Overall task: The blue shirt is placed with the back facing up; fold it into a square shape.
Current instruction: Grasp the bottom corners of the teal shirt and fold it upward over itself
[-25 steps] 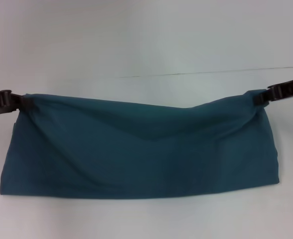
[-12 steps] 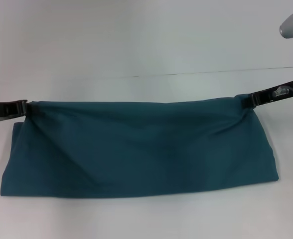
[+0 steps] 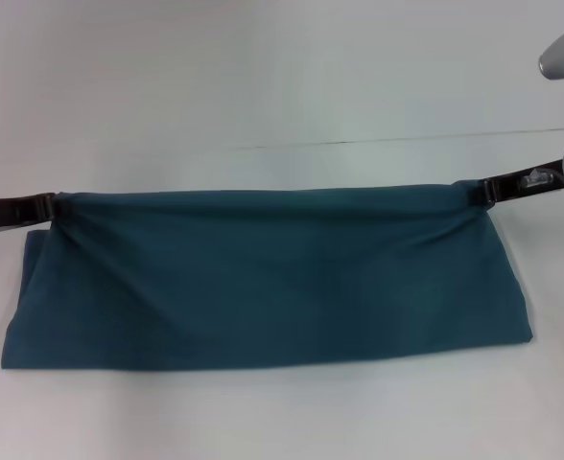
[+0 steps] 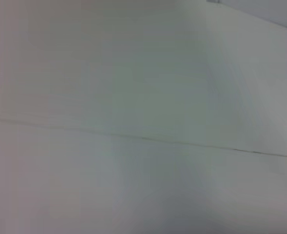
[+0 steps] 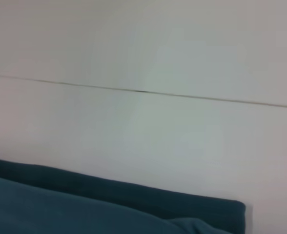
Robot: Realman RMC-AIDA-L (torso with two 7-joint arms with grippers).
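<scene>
1. Because the far edge must lie straight for a square fold, the blue shirt, a wide band on the white table, is pulled taut between its far corners;
2. the left gripper is clamped on one corner; the right gripper is clamped on the other, so that sagging is prevented.

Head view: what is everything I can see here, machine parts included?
Dark teal-blue short-sleeved knit shirt: one, teal-blue, folded into a long band lying across the middle of the table, its far edge stretched between the two grippers.
White table: one, white, under everything, with a thin dark seam line running across it beyond the shirt.
Left gripper: one, black, at the shirt's far left corner, jaws shut on the cloth.
Right gripper: one, black, at the shirt's far right corner, jaws shut on the cloth.
</scene>
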